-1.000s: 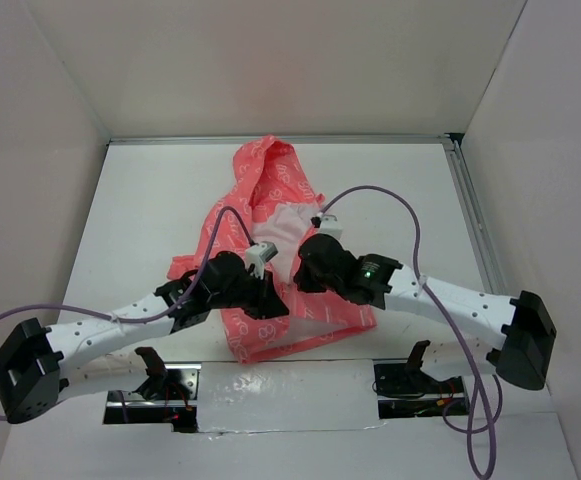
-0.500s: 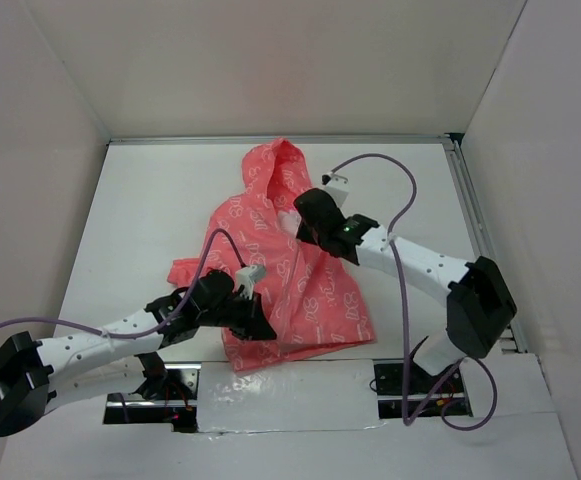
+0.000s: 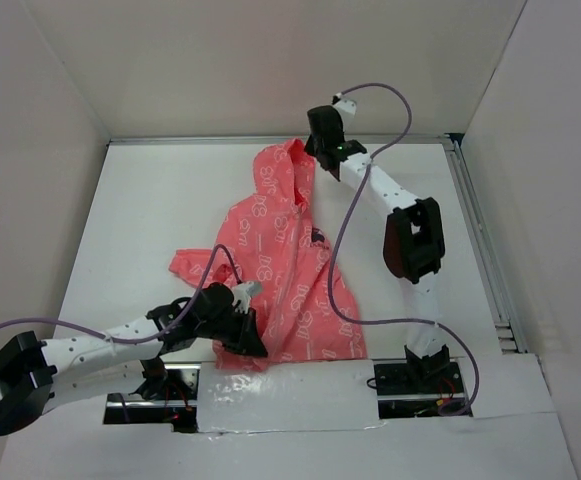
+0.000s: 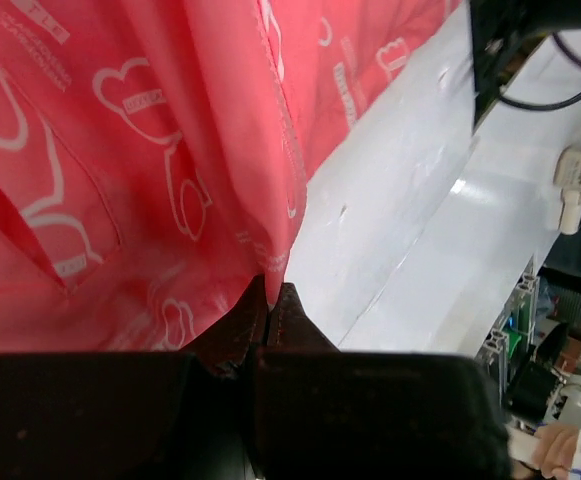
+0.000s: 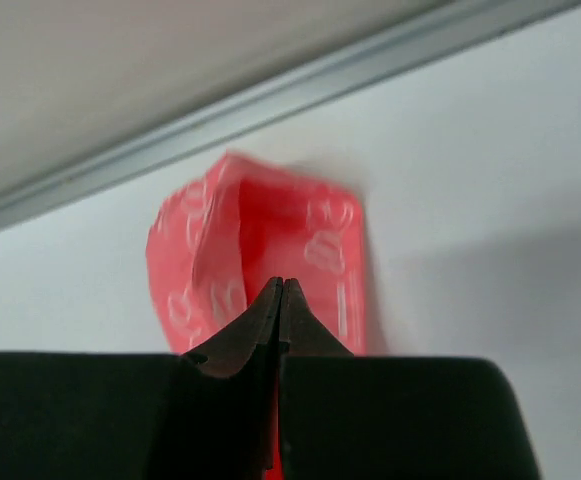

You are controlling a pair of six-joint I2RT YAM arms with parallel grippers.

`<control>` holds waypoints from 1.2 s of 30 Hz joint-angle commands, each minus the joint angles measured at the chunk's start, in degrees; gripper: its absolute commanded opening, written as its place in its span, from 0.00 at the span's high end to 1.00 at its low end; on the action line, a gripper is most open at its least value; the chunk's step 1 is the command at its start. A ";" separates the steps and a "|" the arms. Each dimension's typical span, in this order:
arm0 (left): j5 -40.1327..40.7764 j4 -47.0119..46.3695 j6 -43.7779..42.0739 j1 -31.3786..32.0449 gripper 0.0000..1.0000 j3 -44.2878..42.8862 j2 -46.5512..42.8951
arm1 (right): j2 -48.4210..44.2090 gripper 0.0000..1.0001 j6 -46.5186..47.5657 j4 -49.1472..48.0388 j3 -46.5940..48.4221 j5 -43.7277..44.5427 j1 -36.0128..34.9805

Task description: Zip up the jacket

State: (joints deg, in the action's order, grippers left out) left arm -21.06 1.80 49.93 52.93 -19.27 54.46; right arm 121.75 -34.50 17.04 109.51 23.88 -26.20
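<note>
The coral-pink jacket [image 3: 280, 260] with white print lies stretched lengthwise on the white table, front panels together, hood at the far end. My left gripper [image 3: 245, 340] is at its near hem. In the left wrist view the jaws [image 4: 271, 290] are shut on the jacket's [image 4: 120, 150] bottom corner. My right gripper [image 3: 315, 150] is far back, at the hood's top. In the right wrist view its jaws [image 5: 281, 285] are shut, with pink jacket cloth [image 5: 260, 230] right at the tips and a red sliver between the fingers. The zipper itself is too small to make out.
White walls close off the back and both sides. A metal rail [image 3: 475, 230] runs along the table's right edge and another along the back [image 5: 270, 95]. The right arm's purple cable [image 3: 340, 250] hangs over the jacket's right side. Two cut-outs [image 3: 155, 405] sit at the near edge.
My right gripper has travelled from the jacket's lower middle up to the hood end, and the front has closed behind it. My left gripper has pulled the hem slightly nearer, stretching the jacket.
</note>
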 commanded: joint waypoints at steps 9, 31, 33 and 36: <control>5.14 16.46 2.72 0.86 0.20 -8.85 -0.49 | -3.69 0.14 10.86 -4.96 0.62 -17.47 3.43; 16.94 24.83 -7.65 -34.55 0.01 -38.38 21.55 | -37.83 0.00 -1.80 -3.05 -59.15 -15.52 2.56; 15.70 21.68 -10.71 -35.26 0.01 -39.44 24.81 | -35.80 0.01 -1.54 -4.64 -58.63 -18.67 1.76; 15.17 20.25 -12.40 -35.52 0.01 -40.76 28.94 | -32.12 0.01 -1.53 -6.05 -56.52 -21.76 -0.17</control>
State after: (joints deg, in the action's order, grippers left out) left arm -3.75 25.93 42.11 17.54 -56.71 81.52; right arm 87.05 -35.77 15.33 50.02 6.79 -24.67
